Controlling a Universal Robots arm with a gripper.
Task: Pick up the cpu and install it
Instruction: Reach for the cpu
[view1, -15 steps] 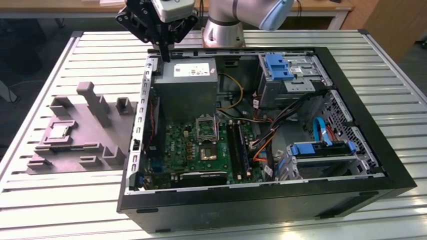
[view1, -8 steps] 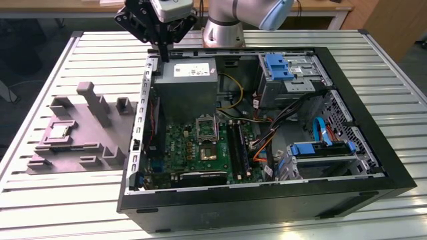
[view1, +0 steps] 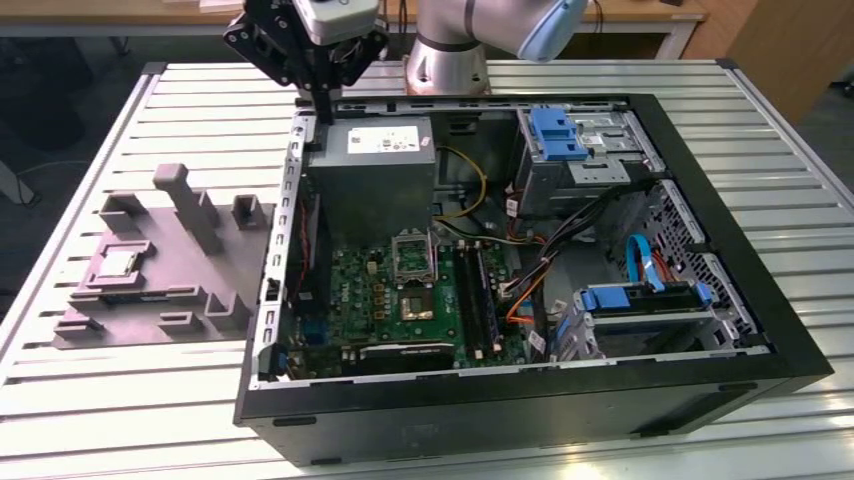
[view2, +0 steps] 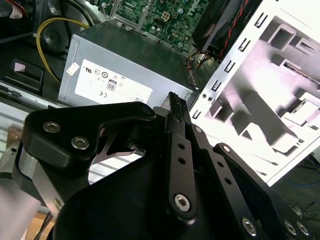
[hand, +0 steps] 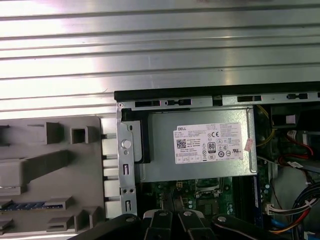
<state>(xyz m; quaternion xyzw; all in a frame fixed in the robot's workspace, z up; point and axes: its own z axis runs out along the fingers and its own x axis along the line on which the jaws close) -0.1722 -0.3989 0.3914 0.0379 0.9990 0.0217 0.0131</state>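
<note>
- A slatted aluminium table (view1: 134, 400) spans the scene, its ribs glaring bright.
- A wooden desk (view1: 120, 12) stands behind it.
- Dark floor (view1: 34, 120) shows at the exterior view's left.

Robotics lab: slatted aluminium bench (view1: 134, 400), opened computer (view1: 534, 410).

We lose the arm (view1: 534, 25) past the exterior view's top edge. In the second wrist view the gripper (view2: 174, 100) covers part of the power supply (view2: 130, 55); the first wrist view's edge cuts off the tray (hand: 45, 162).
</note>
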